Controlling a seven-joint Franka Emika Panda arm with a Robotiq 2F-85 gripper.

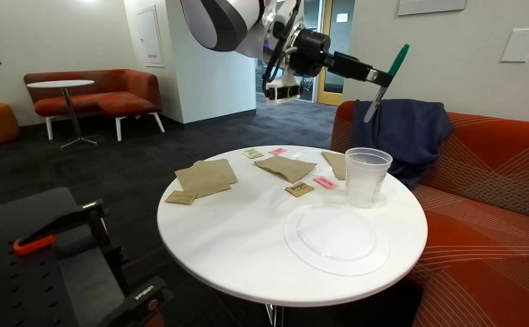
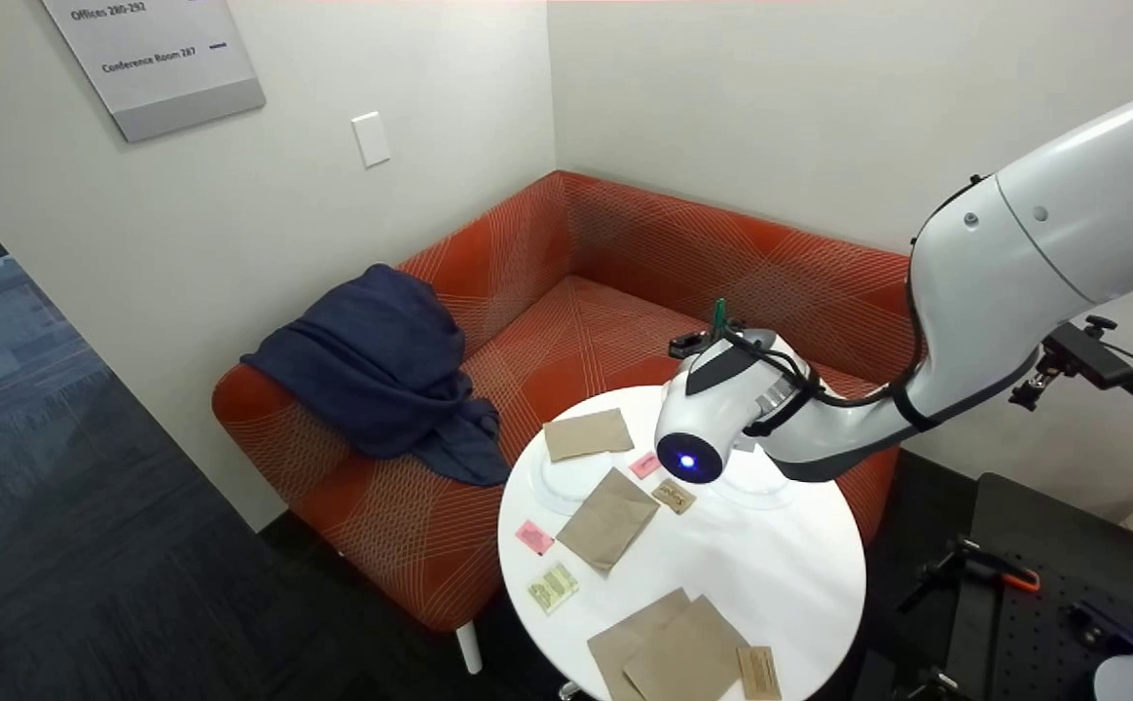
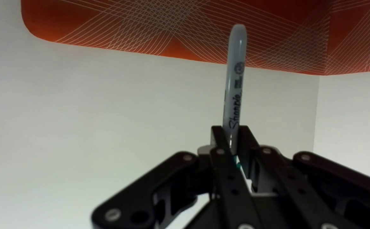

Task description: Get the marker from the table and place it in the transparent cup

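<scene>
The Robotiq gripper (image 3: 231, 135) clamps the Sharpie (image 3: 235, 86) cap-up, presumably for barrel-first lowering into the plastic tumbler (image 1: 364, 181) near the table's (image 1: 237, 236) edge.

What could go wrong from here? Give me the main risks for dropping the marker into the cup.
In an exterior view the marker tilts in the gripper, so its lower end might catch the rim of the cup instead of dropping in.
The cup stands near the edge of the table; a bump could tip it off.
The wrist view shows no cup, so the aim may be off.
</scene>
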